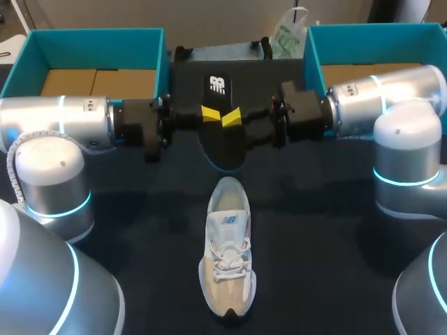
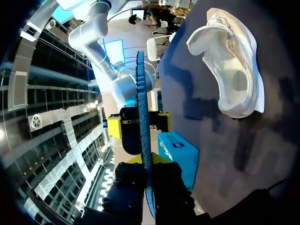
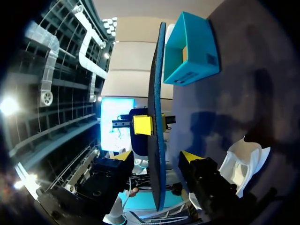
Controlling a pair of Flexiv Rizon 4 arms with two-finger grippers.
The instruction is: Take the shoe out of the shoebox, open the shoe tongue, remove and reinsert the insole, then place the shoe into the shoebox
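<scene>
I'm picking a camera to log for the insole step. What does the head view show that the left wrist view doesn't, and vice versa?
Only the head view: the left shoebox and the flat face of the insole. Only the left wrist view: the insole edge-on, pinched in the left gripper, with the right gripper open around it. Both: insole, white shoe, right shoebox, both grippers.
</scene>
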